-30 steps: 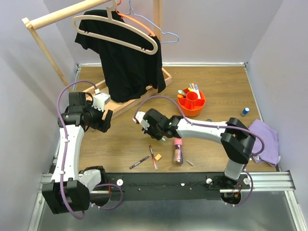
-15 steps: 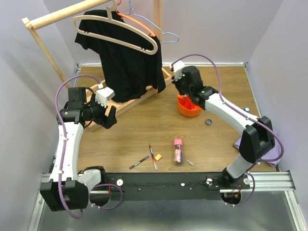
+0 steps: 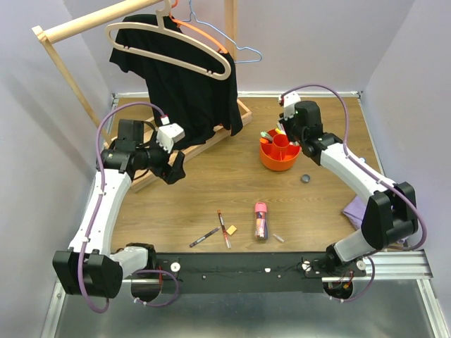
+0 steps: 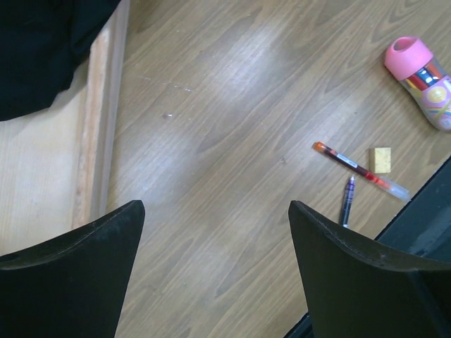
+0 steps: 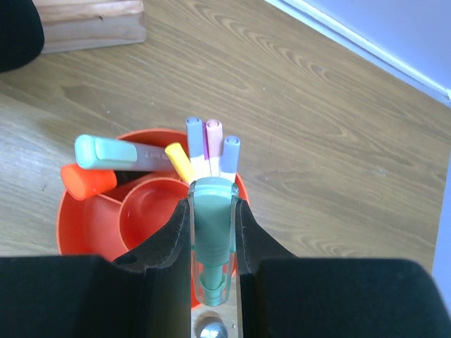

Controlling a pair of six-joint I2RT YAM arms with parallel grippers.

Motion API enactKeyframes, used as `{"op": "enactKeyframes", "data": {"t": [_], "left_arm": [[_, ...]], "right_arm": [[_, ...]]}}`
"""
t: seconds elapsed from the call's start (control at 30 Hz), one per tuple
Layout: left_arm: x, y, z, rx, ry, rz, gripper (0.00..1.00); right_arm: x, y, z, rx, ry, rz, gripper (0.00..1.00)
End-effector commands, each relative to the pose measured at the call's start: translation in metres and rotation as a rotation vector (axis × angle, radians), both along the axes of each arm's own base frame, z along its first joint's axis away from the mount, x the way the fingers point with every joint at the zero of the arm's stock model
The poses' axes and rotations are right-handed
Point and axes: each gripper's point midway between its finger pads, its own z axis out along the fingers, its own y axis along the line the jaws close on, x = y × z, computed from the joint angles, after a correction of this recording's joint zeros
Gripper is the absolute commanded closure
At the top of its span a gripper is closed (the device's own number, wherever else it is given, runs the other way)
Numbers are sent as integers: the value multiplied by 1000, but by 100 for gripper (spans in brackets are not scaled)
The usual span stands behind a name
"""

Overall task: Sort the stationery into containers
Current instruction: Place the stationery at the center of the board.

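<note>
The orange organiser [image 3: 280,156] stands right of centre, and several markers and highlighters [image 5: 113,152] stick up from its compartments [image 5: 74,229]. Directly above it my right gripper [image 3: 287,127] [image 5: 212,205] is shut on a mint-green highlighter [image 5: 212,229], cap end pointing at the organiser. My left gripper [image 3: 176,169] [image 4: 215,211] hangs open over bare wood near the rack base. On the near table lie a red pen [image 4: 359,170] [image 3: 224,229], a purple pen [image 4: 347,201] [image 3: 204,236] and a stubby pink tube [image 4: 423,81] [image 3: 261,220].
A wooden rack base [image 3: 204,144] with a black shirt [image 3: 187,91] on hangers fills the back left. A small yellow eraser [image 4: 381,160] lies by the pens. A dark cap [image 3: 306,178] sits near the organiser and a purple cloth [image 3: 356,208] at the right edge.
My right arm swung from the table's middle back to above the organiser, carrying the green highlighter. My left gripper shifted rightward and a little away from the rack base.
</note>
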Motion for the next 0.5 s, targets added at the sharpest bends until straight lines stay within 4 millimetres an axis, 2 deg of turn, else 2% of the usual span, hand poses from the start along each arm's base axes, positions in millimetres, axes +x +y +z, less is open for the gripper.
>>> {"op": "enactKeyframes", "data": {"t": [0.0, 0.13, 0.2, 0.23, 0.27, 0.47], "left_arm": [[10, -8, 12, -18, -19, 19, 8], [13, -6, 9, -7, -4, 26, 8], [13, -5, 8, 3, 2, 31, 8], [11, -4, 8, 5, 12, 30, 8], [13, -4, 10, 9, 7, 30, 8], [15, -1, 12, 22, 16, 44, 8]], "right_arm": [[-3, -12, 4, 35, -38, -23, 99], [1, -18, 1, 79, -60, -42, 99], [-2, -26, -10, 102, -50, -69, 99], [4, -26, -2, 129, -96, -74, 99], [1, -28, -9, 148, -90, -85, 99], [0, -21, -13, 266, -99, -114, 99]]}}
